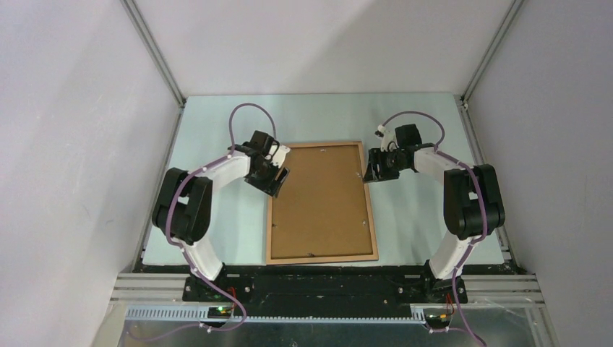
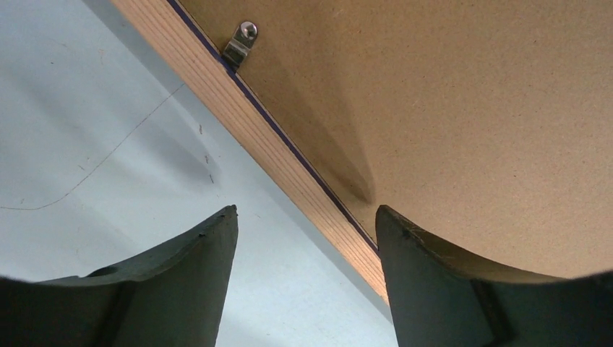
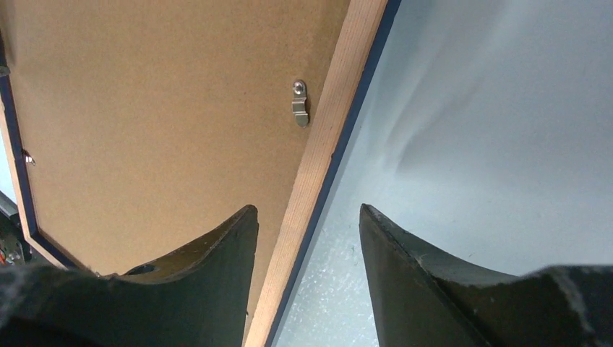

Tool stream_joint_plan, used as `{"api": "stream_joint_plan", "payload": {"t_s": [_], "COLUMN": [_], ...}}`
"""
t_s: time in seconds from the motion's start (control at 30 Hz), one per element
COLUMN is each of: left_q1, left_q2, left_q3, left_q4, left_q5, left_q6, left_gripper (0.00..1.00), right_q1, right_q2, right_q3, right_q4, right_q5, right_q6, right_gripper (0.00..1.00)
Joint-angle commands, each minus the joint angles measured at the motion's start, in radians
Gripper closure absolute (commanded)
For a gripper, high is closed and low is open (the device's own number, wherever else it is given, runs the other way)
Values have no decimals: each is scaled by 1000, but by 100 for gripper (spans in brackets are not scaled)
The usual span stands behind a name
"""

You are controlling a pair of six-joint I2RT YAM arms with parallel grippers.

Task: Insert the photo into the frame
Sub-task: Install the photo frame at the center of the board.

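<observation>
Brown backing board (image 1: 322,199) is sitting in the face-down frame (image 1: 321,258) at the middle of the worktop (image 1: 217,130). The photo is not showing; possibly beneath the board, unconfirmed. Left end effector (image 2: 307,217) at 9 o'clock and right end effector (image 3: 307,210) at 3 o'clock are straddling the frame's side rails, wide, gripping nothing.

Pale blue-green table (image 1: 405,217), wood-railed frame (image 1: 322,258) lying flat on it, brown backing board (image 1: 318,195) uppermost

Left gripper (image 2: 305,210) jaws apart, right gripper (image 3: 307,208) jaws apart, both pointing downward
</observation>
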Motion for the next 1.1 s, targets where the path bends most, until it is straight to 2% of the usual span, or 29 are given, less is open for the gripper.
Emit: {"api": "stream_joint_plan", "payload": {"t_s": [0.0,0.03,0.1,0.47,0.7,0.87,1.07], "left_q1": [10,10,10,13,16,17,17], "left_q2": [2,1,-3,0,11,11,10], "left_q3": [26,24,20,6,7,6,6], "left_q4": [23,23,23,25,26,26,26], "left_q5": [48,54,64,101,109,110,113], "left_q6": [-26,-27,-29,-31,-32,-32,-31], "left_gripper": [29,31,41,66,76,88,94], "right_q1": [14,16,21,71,105,112,124], "right_q2": [-26,-22,-12,85,148,195,230], "right_q3": [69,74,88,180,237,279,320], "right_q4": [-21,-32,-39,-67,-91,-108,-141], "right_q5": [35,36,39,95,213,258,285], "right_q6": [3,2,3,0,-26,-29,-28], "right_gripper": [41,41,41,41,42,43,46]}}
